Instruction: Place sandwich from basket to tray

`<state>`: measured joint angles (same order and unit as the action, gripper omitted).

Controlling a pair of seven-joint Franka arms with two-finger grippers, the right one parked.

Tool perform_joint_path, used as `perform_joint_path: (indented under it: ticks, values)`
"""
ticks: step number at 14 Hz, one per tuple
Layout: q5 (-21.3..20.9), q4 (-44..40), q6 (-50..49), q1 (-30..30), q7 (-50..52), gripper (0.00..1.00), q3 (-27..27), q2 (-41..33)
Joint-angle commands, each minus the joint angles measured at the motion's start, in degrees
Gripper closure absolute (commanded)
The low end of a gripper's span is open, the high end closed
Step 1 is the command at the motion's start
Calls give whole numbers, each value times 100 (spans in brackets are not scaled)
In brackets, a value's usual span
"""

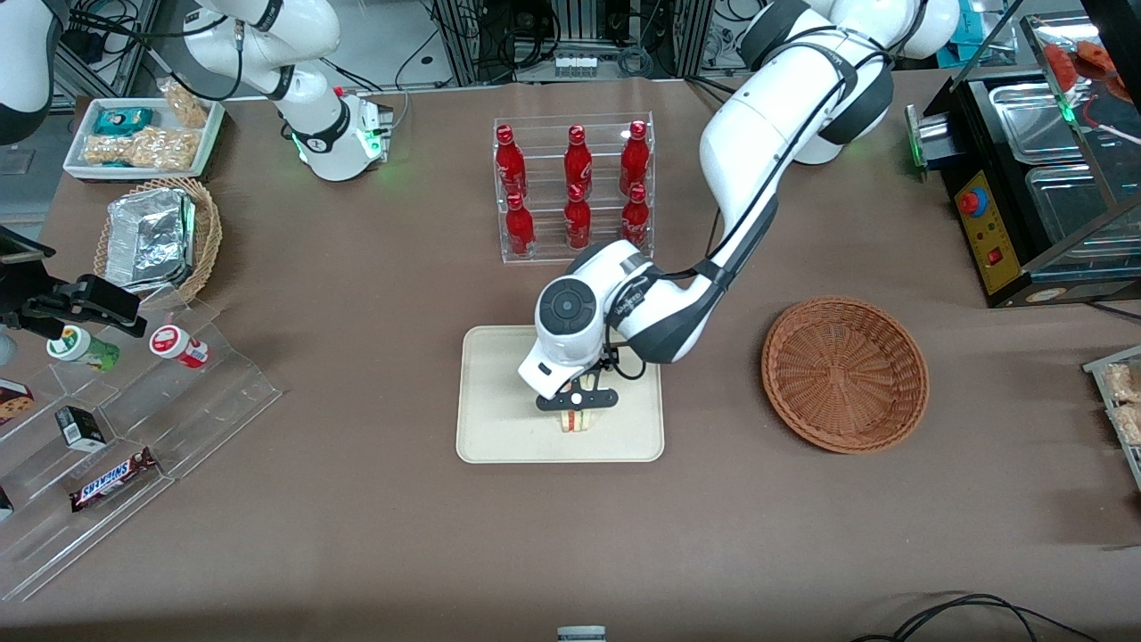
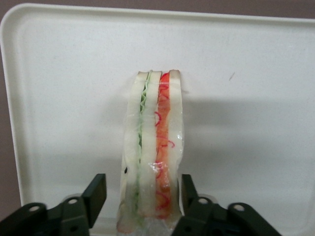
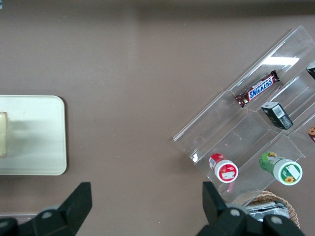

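The sandwich (image 1: 577,422) stands on edge on the cream tray (image 1: 499,428), near the middle of the tray. In the left wrist view the sandwich (image 2: 150,147) shows white bread with green and orange-red layers under clear wrap, resting on the tray (image 2: 256,98). My left gripper (image 1: 577,410) is low over the tray and open; its fingers (image 2: 97,192) stand on either side of the sandwich, with a small gap on the green side. The reddish-brown basket (image 1: 844,374) lies empty beside the tray, toward the working arm's end.
A clear rack of red bottles (image 1: 575,189) stands farther from the front camera than the tray. A clear stepped snack display (image 1: 116,446), a tan basket with a foil container (image 1: 156,236) and a white snack tray (image 1: 143,138) lie toward the parked arm's end. A black appliance (image 1: 1034,187) stands near the basket.
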<state>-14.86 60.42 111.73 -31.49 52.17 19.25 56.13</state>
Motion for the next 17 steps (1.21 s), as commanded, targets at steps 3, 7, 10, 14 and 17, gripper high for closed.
perform_joint_path:
  ticks: [3,7,10,14,17]
  values:
    - [-157,-250,-343,-77,242,0,-210,-136]
    - [-26,-206,-1168,272,-100,0,-194,-926]
    - [657,432,-1881,860,-1028,0,-185,-1970]
    - [1513,2287,-2014,1977,-2446,0,-193,-3825]
    - [1504,2475,-3030,2759,-3236,0,-228,-4442]
